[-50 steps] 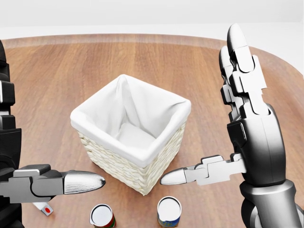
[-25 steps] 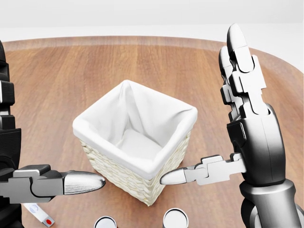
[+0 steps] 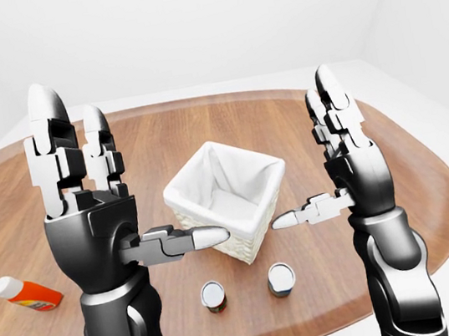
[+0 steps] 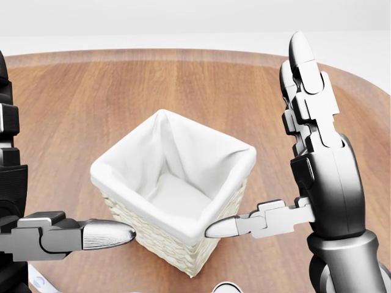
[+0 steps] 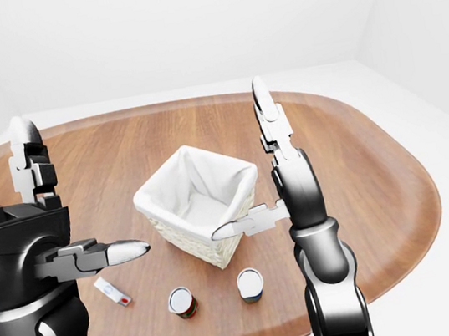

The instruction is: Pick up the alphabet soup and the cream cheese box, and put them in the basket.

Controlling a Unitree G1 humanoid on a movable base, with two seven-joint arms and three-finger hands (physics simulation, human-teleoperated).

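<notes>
Landmark: basket (image 3: 227, 197), middle of the table (image 3: 392, 160). Left to right, left-eye view unless noted:

- Orange-and-white tube (image 3: 25, 293), well left of the basket.
- Left robot hand (image 3: 94, 200): raised just left of the basket, fingers spread wide, holding nothing.
- Small flat white item (image 5: 113, 292) below-left of the basket in the right-eye view; maybe the cream cheese box, can't confirm.
- Two cans just below the basket: left can (image 3: 214, 295), right can (image 3: 281, 279). One is probably the soup; labels unreadable.
- Basket: white liner, empty.
- Right robot hand (image 3: 343, 159): raised just right of the basket, wide open, empty.

Risks, my read: cans sit close together, so a wide reach could tip the neighbour or grab the wrong one. Thumbs point at the basket rim; swinging inward could shove it.
</notes>
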